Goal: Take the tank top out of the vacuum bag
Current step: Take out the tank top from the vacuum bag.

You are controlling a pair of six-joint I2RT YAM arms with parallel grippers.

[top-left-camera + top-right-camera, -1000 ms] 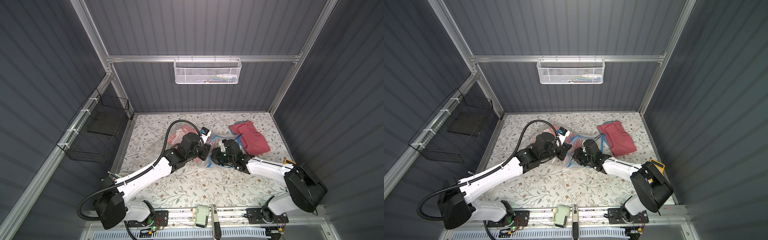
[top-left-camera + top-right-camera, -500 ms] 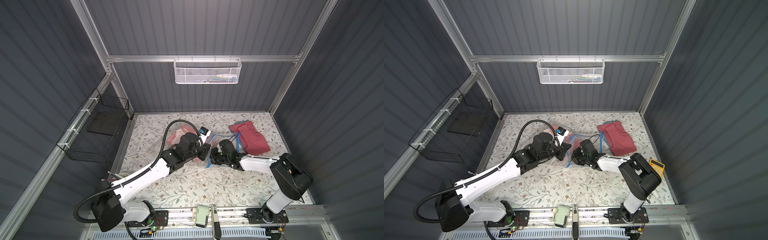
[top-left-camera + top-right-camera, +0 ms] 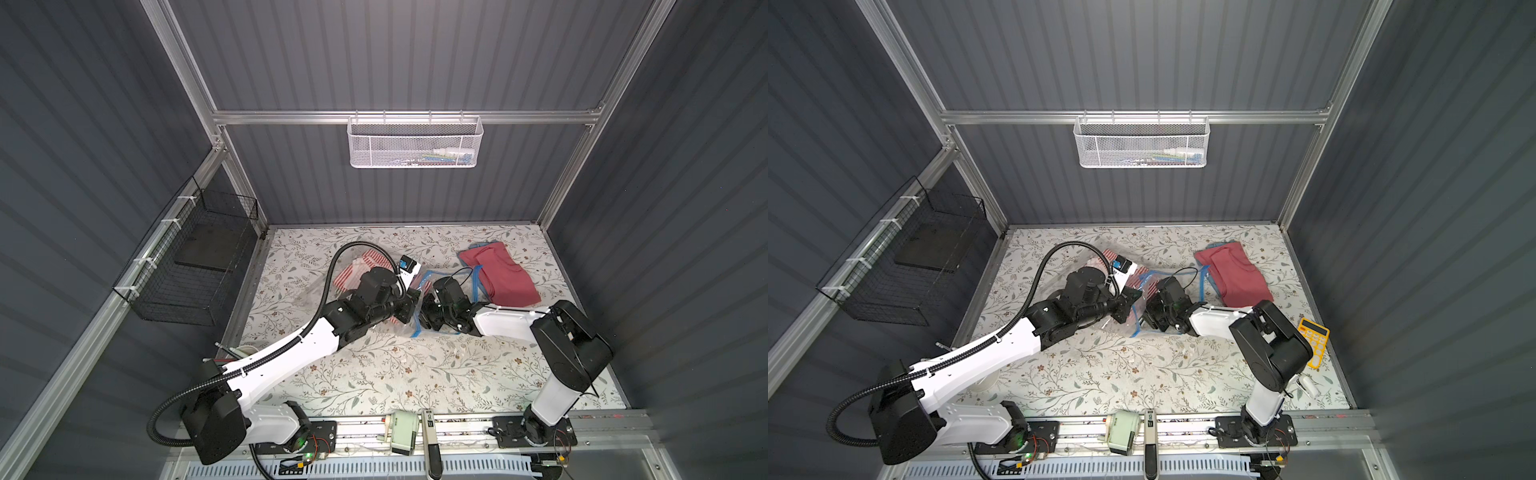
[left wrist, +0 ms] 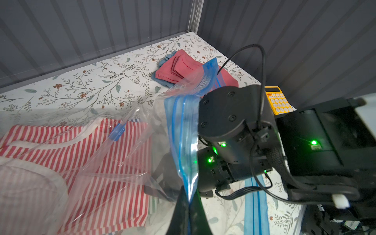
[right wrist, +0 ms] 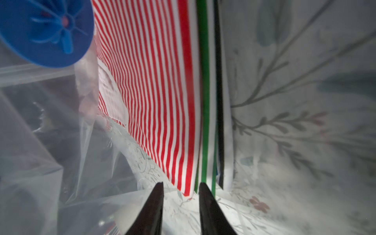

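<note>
The left gripper point(image 4: 188, 203) pinches the bag point(image 4: 183, 132) lip; right gripper point(image 5: 181, 189), half-open and empty, has the tank top point(image 5: 154, 81) hem dead ahead.

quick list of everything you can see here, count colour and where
vacuum bag: 1, clear with blue zip strip, mid table
valve cap: 1, blue, on the bag
tank top: 1, red and white stripes, inside the bag
folded garment: 1, red, far right of table
cloth: 1, grey-blue, under the red garment
calculator: 1, yellow, right table edge
mesh basket: 1, white, back rail
wire basket: 1, black, left wall
table: 1, floral print
left pincer: 1, black, shut on the bag's zip edge
right pincer: 1, black, open, inside the bag near the tank top
</note>
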